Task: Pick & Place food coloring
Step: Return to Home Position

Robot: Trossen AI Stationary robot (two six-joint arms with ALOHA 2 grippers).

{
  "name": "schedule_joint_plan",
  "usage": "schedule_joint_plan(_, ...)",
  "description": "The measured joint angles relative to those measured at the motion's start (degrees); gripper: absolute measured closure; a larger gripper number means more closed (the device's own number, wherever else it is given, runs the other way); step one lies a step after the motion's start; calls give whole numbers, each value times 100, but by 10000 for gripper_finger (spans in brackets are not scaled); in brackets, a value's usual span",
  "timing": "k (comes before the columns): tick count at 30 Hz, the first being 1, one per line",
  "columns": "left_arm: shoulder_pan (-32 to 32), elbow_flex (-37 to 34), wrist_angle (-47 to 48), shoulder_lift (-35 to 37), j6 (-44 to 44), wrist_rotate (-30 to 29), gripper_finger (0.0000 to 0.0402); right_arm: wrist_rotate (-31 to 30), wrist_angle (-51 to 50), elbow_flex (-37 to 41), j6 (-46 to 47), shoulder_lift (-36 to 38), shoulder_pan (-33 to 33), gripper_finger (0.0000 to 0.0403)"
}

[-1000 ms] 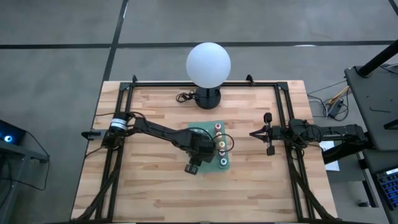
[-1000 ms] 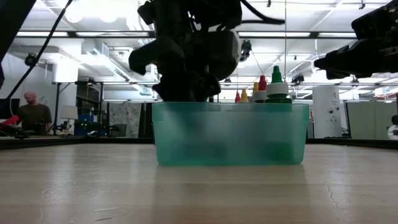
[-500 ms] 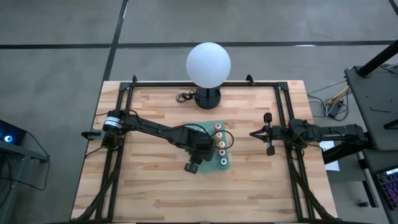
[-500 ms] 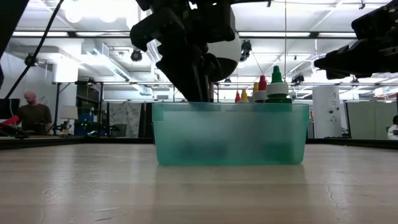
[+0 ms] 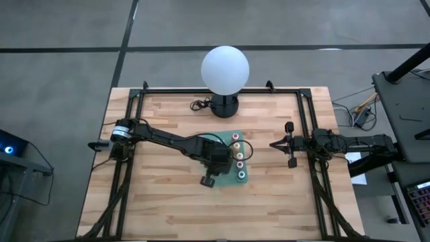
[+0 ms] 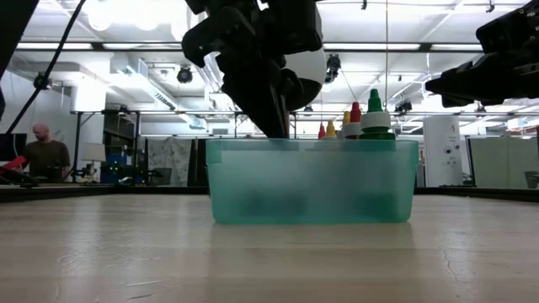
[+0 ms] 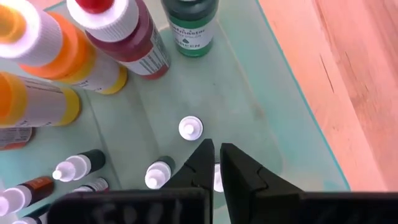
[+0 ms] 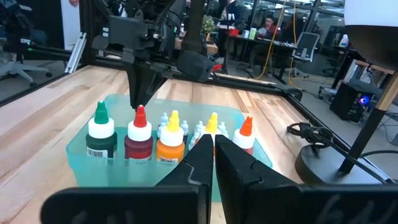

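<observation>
**Operator:** Where is my left claw, and how does it stand?

**Observer:** Your left gripper hangs over the green bin, near the middle of the table. Its tips point down and reach about the rim of the bin. The two fingers are almost together, with only a thin slit between them, and they hold nothing.

**Operator:** And the food coloring?

**Observer:** You find all of it inside the bin. The tall bottles stand upright in a row along one side: the green-topped bottle at one end, then the red-topped bottle, the yellow-topped bottle, and the orange-topped bottle at the other end. One more is partly hidden behind your right fingers. The small white-capped bottles stand on the bin floor beside that row. One of them is just beside your left fingertips but does not touch them.

**Operator:** The right arm?

**Observer:** Your right gripper waits at the right side of the table, well apart from the bin and pointing toward it. Its fingers are pressed close and empty.
</observation>
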State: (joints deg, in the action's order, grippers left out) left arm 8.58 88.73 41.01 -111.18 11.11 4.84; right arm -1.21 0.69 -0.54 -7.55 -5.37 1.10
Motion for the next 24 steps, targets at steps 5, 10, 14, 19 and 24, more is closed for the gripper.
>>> schedule_joint_plan(5,-23,-9,-74,72,10,93,401,0,-1,-2,-2,0,0,394)
schedule_joint_plan(10,-73,-283,-624,368,11,205,401,0,2,-2,-7,0,-2,394)
schedule_joint_plan(14,-106,-710,-1092,731,-111,202,401,4,-4,-2,-3,2,-1,394)
schedule_joint_plan(19,-211,-1259,-1478,1335,-512,232,401,0,-6,-4,-11,-2,-2,394)
schedule_joint_plan(24,-442,-1642,-1596,1853,-765,565,401,-2,-5,-4,-11,-9,-2,394)
